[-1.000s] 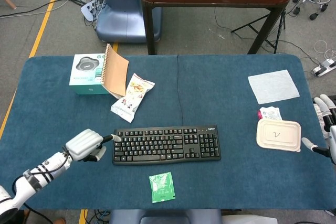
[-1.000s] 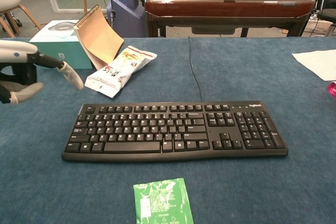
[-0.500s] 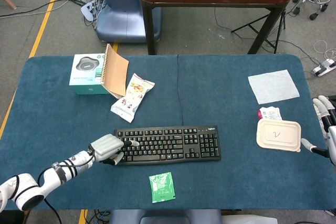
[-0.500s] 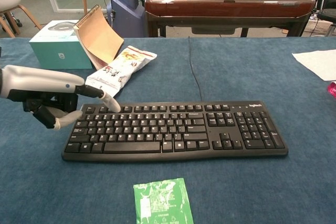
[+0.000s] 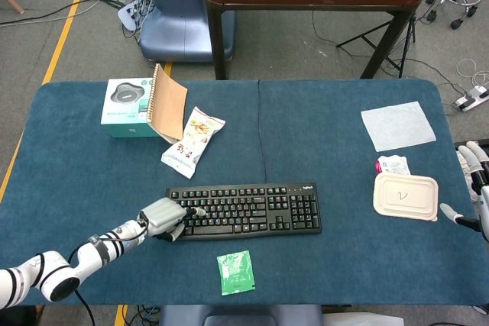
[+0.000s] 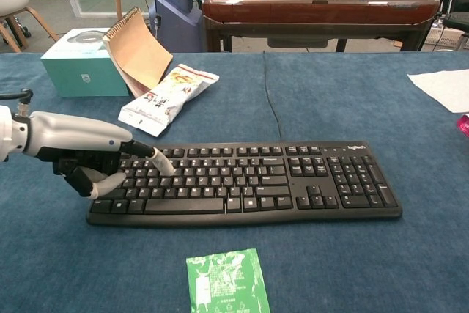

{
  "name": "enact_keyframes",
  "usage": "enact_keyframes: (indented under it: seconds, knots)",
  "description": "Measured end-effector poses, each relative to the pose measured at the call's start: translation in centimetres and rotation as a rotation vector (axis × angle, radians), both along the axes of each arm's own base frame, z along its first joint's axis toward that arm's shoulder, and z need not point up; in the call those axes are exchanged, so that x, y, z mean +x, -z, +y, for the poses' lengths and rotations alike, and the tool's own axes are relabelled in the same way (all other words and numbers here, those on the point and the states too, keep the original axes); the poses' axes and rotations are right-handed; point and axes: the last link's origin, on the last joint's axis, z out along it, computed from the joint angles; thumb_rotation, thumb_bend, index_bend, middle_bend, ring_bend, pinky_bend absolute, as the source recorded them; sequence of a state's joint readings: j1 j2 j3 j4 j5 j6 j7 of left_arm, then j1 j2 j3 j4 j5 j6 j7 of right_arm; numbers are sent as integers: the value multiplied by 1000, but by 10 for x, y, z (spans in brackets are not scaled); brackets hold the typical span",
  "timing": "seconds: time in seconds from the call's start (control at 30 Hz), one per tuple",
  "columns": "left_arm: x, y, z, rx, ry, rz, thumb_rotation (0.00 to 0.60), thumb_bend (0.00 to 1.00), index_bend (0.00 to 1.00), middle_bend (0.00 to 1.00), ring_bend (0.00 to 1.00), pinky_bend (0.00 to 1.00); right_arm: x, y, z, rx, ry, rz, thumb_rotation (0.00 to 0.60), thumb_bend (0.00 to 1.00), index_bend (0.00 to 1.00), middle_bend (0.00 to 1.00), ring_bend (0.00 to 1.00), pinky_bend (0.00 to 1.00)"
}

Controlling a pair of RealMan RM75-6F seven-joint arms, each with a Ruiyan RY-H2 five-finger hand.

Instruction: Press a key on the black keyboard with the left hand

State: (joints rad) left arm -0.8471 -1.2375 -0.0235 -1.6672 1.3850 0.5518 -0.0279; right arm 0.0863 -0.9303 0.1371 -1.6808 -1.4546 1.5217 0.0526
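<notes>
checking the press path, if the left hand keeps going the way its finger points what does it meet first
Most likely the black keyboard: the left hand points one finger down at its left-side keys. Whether it already touches is unclear.

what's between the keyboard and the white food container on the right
Only bare blue table cloth lies between the black keyboard and the white container, seen in the head view.

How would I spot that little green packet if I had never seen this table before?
Start at the long black keyboard near the front of the blue cloth-covered table. Look just in front of its middle, toward the table's near edge: the small flat green foil packet lies there alone. It is the only green thing on the table, unlike the white snack bag behind the keyboard.
</notes>
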Motion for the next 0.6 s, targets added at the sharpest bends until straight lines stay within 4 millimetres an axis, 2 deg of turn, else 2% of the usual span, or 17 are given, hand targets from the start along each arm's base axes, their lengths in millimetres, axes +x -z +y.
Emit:
enact_keyframes:
  seconds: [0.6]
  knots:
    - [-4,8,-2,-14,-11,40,600,681,147,1000,1000,1000,-2,0,0,-2,1,0,600,49,0,50,67,41]
